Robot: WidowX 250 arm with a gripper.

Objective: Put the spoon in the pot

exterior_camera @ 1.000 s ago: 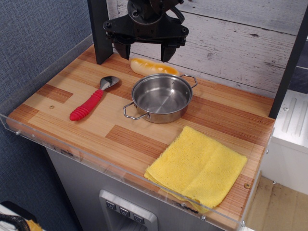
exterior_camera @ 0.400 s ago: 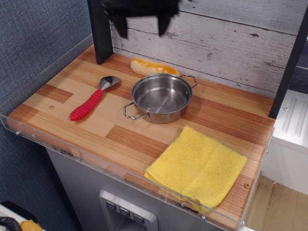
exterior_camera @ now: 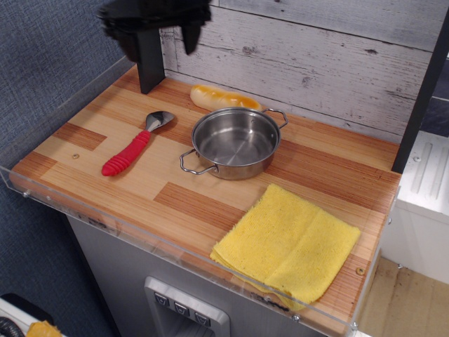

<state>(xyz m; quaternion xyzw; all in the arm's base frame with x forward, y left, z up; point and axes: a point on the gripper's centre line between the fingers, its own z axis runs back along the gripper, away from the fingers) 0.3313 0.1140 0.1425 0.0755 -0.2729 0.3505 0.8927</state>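
Your spoon (exterior_camera: 135,147) lies on the worktop (exterior_camera: 203,203) just left of the empty pot (exterior_camera: 235,142). You're in the approach: the pincer (exterior_camera: 156,35) hangs high above, fingers apart, holding nothing. Next, bring it down over the red handle

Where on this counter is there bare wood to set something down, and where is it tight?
Bare wood runs along the front left, between the spoon, the yellow cloth and the clear front rim. Another free strip lies right of the pot, above the cloth. It is crowded at the back, where the bread roll sits close behind the pot and the spoon lies just left.
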